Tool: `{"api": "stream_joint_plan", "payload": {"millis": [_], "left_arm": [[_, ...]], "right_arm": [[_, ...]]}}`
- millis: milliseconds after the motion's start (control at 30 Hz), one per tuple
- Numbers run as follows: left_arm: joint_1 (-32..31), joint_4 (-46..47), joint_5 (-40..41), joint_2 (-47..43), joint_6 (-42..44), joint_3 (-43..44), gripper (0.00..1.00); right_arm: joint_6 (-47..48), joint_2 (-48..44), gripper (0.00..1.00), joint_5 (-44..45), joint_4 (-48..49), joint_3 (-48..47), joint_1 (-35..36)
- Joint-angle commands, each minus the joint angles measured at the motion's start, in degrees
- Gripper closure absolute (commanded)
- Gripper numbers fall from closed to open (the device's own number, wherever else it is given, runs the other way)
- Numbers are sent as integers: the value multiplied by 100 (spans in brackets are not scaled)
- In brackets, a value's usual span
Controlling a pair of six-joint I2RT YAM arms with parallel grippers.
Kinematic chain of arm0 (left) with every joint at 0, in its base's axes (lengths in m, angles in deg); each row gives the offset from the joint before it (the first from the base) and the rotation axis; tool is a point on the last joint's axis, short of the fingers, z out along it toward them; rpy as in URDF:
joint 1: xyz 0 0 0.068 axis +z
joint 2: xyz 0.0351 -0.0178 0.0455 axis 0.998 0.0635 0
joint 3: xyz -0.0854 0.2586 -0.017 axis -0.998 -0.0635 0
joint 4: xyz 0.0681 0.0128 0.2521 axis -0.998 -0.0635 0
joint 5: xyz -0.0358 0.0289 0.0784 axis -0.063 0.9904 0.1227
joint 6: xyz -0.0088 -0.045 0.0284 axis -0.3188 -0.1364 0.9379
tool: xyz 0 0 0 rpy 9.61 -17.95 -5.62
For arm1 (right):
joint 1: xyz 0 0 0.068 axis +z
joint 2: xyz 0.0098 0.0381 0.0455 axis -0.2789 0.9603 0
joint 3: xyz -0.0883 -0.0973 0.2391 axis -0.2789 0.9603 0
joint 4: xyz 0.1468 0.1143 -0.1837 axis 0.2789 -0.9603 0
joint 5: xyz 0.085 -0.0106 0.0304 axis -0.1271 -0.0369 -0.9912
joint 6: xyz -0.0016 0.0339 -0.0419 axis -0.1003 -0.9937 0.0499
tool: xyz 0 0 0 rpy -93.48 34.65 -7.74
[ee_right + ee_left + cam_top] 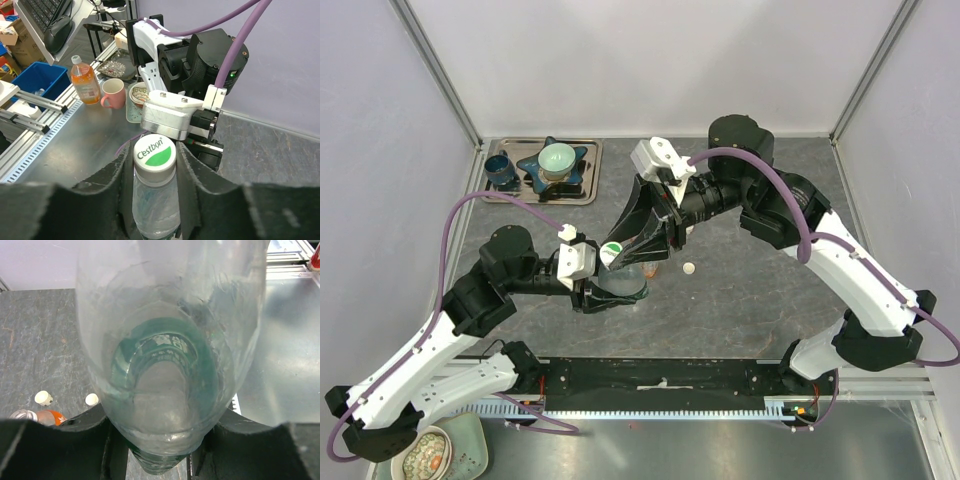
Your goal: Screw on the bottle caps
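Note:
The clear greenish bottle (170, 365) is upright, gripped low by my left gripper (160, 440), which is shut on it. It also shows in the top view (620, 285). A white cap with a green logo (155, 152) sits on its neck. My right gripper (154, 160) is shut on that cap from the side, and shows in the top view (620, 255). The orange bottle (50, 416) lies on the table behind, mostly hidden. Two loose white caps (43, 398) (91, 399) lie near it; one shows in the top view (689, 268). The smaller clear bottle is out of view.
A metal tray (590, 150) at the back left holds a dark blue cup (501, 168) and a pale green bowl (558, 158) on a blue star-shaped stand. A patterned bowl (430, 455) sits off the table at the near left.

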Motion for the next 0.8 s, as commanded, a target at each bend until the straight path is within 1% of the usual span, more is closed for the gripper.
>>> {"api": "stream_joint_plan", "payload": {"millis": [0,33,67,200,333,367,433,467,600,767], "left_arm": [[29,141,-59,-71,177,145,98],[29,150,-41,-71,177,145,98],[29,185,11,-71,177,154,98],[47,247,231,-71,221,180,98],[73,291,521,-88,309,233,98],[82,308,687,-88,327,250,98],[90,370,863,-97,336,268,98],[91,388,1012,-97,344,277,98],[99,519,1268,-97,283,277,98],[108,625,1479,-80,239,312,98]], "right_arm": [[17,-46,73,47,167,120,-29],[17,-81,75,74,167,155,-29],[25,-90,80,100,167,199,-38],[43,-169,85,293,150,384,-64],[253,-204,89,898,-183,525,-56],[289,-178,93,1039,-297,534,-56],[342,-187,96,1373,-518,604,-56],[333,-187,98,1758,-562,691,-56],[210,-108,99,2349,-694,867,-56],[34,-90,99,2850,-615,1174,-47]]}}
